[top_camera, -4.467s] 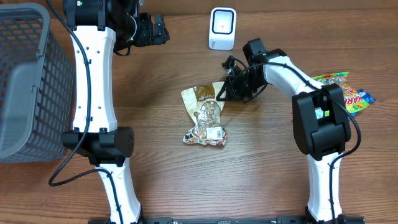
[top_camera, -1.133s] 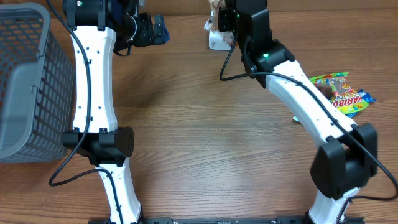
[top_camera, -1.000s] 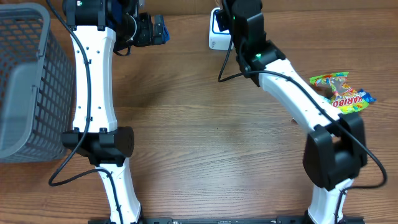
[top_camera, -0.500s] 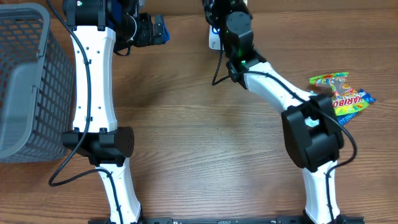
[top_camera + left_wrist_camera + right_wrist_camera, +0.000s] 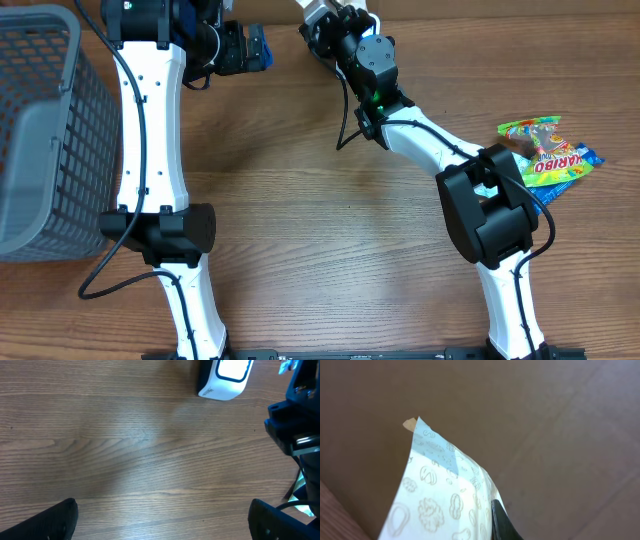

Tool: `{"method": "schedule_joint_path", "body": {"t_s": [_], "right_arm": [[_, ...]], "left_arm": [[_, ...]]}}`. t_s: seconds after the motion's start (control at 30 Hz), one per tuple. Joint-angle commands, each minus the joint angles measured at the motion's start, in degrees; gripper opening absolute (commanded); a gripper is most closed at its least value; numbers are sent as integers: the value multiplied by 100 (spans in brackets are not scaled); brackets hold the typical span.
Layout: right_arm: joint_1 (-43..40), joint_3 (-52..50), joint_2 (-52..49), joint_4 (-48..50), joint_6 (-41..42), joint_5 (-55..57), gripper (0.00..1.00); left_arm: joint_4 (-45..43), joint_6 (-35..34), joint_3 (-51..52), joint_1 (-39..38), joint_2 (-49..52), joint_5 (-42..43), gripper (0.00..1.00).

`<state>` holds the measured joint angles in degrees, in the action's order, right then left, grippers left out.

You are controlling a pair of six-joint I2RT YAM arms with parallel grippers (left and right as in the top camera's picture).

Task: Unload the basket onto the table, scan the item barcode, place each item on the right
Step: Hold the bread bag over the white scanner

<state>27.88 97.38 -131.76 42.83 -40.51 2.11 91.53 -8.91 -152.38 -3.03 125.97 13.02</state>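
Wooden table (image 5: pixel 300 210), right pincer (image 5: pixel 324 18) gripping nut pouch (image 5: pixel 435 505)

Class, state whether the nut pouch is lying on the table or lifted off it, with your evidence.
Lifted off. The right tool pinches the nut pouch, which hangs before a plain brown backdrop.

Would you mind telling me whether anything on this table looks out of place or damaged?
Nothing is spilled or damaged. The one oddity is the colourful crinkled candy bag, lying askew on the wooden table at the far right, while the right gripper pinches the cream nut-print pouch only by its edge.
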Motion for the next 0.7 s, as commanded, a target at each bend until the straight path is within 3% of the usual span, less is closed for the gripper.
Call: {"method": "schedule_joint_path", "body": {"t_s": [0.0, 0.2, 0.67], "right_arm": [[2, 61, -7, 55, -26, -518, 4], [-157, 61, -4, 76, -26, -1526, 4], [-1495, 61, -7, 140, -24, -6002, 4]], "left_arm": [[-7, -33, 2, -74, -160, -11, 100], [-7, -33, 2, -74, -160, -11, 100], [-7, -33, 2, -74, -160, -11, 100]]}}
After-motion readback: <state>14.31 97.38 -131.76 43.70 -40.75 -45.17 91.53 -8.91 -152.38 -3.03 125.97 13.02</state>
